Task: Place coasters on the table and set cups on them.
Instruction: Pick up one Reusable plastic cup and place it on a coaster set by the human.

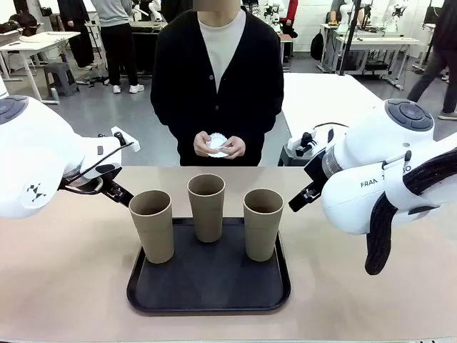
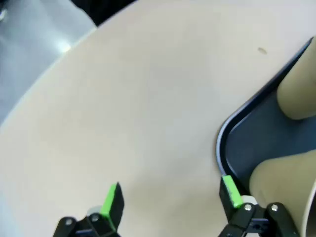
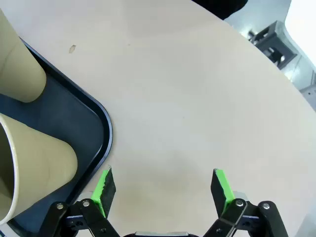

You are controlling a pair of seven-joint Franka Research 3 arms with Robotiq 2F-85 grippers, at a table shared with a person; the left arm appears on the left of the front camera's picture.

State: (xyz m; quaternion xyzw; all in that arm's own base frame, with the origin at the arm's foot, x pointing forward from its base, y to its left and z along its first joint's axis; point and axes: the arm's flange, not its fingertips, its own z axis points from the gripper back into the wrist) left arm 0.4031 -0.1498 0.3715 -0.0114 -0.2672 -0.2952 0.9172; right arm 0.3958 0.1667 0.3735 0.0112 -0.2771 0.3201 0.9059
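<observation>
My left arm (image 1: 36,161) and right arm (image 1: 371,179) reach inward from either side. My left end effector (image 2: 171,193) and right end effector (image 3: 163,185) hang spread wide, empty.

The beige surface (image 1: 64,286) carries one black tray (image 1: 207,282), lying flat near the robot-side edge. Three tan cups (image 1: 207,207) stand upright on the tray. A small mark (image 3: 72,48) shows on the surface beside the tray.

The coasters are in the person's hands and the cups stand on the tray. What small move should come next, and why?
Probably the person lays one of the coasters on the bare table: none lies there, the cups stand on the tray, and the left tool and right tool are open, empty.
</observation>
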